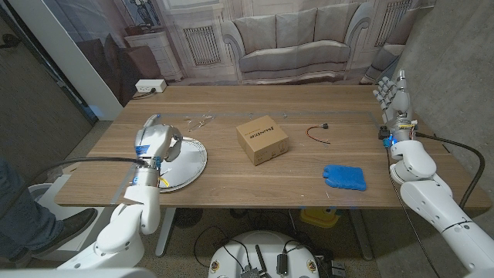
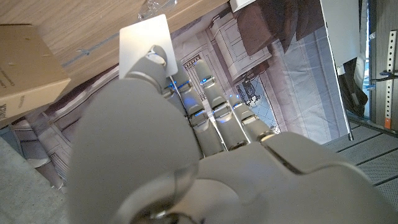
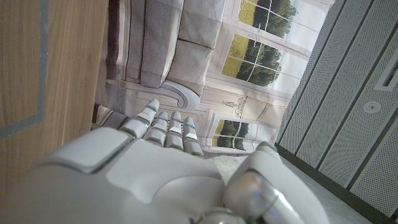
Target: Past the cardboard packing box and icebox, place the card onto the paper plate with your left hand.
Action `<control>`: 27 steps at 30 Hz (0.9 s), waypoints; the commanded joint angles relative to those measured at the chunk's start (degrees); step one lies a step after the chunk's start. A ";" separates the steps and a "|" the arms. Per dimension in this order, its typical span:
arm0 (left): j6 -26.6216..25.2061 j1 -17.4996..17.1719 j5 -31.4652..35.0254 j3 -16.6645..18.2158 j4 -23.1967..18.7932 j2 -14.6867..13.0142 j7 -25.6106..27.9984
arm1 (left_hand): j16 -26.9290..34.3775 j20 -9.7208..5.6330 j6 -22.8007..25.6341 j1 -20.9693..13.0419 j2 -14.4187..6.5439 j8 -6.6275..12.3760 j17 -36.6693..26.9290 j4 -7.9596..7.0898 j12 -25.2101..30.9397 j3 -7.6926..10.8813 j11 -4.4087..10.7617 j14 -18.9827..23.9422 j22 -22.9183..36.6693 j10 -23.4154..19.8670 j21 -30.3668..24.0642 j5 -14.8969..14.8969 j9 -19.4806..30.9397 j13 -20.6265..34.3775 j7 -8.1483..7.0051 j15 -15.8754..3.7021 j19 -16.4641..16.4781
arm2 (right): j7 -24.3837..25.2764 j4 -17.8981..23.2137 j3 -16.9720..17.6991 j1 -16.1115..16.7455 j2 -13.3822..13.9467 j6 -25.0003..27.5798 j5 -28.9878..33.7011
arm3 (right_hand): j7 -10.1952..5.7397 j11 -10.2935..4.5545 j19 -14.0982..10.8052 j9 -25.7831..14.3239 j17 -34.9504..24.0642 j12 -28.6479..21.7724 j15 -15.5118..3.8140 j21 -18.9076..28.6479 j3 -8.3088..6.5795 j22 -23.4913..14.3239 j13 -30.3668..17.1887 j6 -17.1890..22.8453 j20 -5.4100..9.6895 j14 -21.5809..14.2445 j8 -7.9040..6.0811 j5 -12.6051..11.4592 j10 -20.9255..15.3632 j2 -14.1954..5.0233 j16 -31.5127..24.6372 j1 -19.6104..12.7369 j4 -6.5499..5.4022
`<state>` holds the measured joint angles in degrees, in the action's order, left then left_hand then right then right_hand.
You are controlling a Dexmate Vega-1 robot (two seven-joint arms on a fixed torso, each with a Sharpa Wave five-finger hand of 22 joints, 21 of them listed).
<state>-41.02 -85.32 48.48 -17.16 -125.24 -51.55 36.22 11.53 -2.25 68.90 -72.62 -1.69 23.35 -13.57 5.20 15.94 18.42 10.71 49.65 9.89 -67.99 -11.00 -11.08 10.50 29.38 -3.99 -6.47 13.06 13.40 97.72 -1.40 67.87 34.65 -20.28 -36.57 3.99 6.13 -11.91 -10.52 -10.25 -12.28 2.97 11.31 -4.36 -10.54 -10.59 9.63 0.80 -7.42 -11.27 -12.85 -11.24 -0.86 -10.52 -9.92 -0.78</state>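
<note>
Two hands: left hand (image 1: pixel 157 140) pinches a thin white card (image 2: pixel 145 38) over the round paper plate (image 1: pixel 193 166); right hand (image 1: pixel 392 96) upright, fingers spread, empty.

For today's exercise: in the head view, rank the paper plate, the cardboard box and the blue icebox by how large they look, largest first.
1. Paper plate, though the left hand covers part of it.
2. Cardboard box.
3. Blue icebox.
The box and icebox look close in spread; the box stands taller, so that order is less sure.

Paper plate (image 1: pixel 189 166) left of cardboard box (image 1: pixel 262 139), icebox (image 1: pixel 344 176) right, nearer.
</note>
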 commanded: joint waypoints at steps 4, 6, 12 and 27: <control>-4.23 -1.21 0.11 0.01 -0.50 -0.15 -1.04 | -0.08 -6.85 0.17 -0.11 0.28 0.37 -0.03 -0.13 0.37 0.50 0.02 -0.19 0.07 0.02 -0.09 -0.03 0.35 0.30 0.14 -6.58 0.16 | -0.76 -1.45 -0.69 -0.99 -0.09 -0.46 -0.66 | 0.01 0.23 -0.47 -0.26 -0.19 -0.01 0.05 0.26 0.29 -0.07 -0.15 0.39 0.08 -0.51 0.04 0.13 -0.59 -0.17 -0.14 -0.12 -0.08; -4.91 -1.12 0.12 -0.18 -0.27 -0.02 -1.13 | -0.05 -6.68 0.14 -0.08 0.24 0.38 -0.03 -0.19 0.32 0.63 0.10 -0.15 0.07 0.18 -0.09 -0.03 0.35 0.38 0.04 -6.55 0.15 | -0.66 -1.54 -0.71 -1.05 -0.10 -0.32 -0.82 | 0.01 0.18 -0.47 -0.26 -0.19 0.00 0.07 0.26 0.30 -0.07 -0.15 0.39 0.08 -0.50 0.04 0.13 -0.57 -0.18 -0.14 -0.12 -0.08; -5.90 -1.15 -1.14 0.05 0.48 0.81 -0.33 | -0.05 -6.30 0.15 0.00 0.34 0.41 -0.01 -0.24 0.33 0.81 0.09 -0.19 0.07 0.21 -0.11 0.00 0.35 0.54 0.07 -6.58 0.22 | -0.40 -1.36 -0.61 -0.91 0.08 -0.18 -0.95 | 0.01 0.20 -0.47 -0.26 -0.19 0.00 0.07 0.26 0.34 -0.07 -0.15 0.38 0.08 -0.56 0.05 0.13 -0.57 -0.20 -0.16 -0.12 -0.07; -5.59 -1.23 -4.58 0.41 2.17 1.12 2.16 | -0.02 -6.08 -0.01 0.28 0.54 0.43 0.03 -0.47 0.30 1.41 0.15 -0.25 0.08 0.37 -0.10 0.04 0.36 0.97 0.23 -6.52 0.20 | -0.03 -0.19 -0.50 -0.31 0.74 0.54 -0.86 | -0.03 0.10 -0.48 -0.26 -0.19 0.02 0.06 0.26 0.41 -0.07 -0.15 0.35 0.07 -0.57 0.07 0.12 -0.55 -0.26 -0.16 -0.15 -0.04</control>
<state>-46.68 -86.42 46.07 -17.06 -124.53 -50.83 36.65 11.53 -2.25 68.89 -72.40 -1.46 23.35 -13.59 4.79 15.91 19.30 10.94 49.56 9.89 -67.76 -11.00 -11.04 10.55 30.17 -4.01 -6.38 13.06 12.90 96.82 -1.96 67.20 35.08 -20.55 -37.30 3.98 6.44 -11.91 -10.52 -10.25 -12.28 2.97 11.31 -4.12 -10.53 -10.59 9.63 0.81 -7.42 -11.27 -12.85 -11.56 -0.85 -10.52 -9.92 -1.03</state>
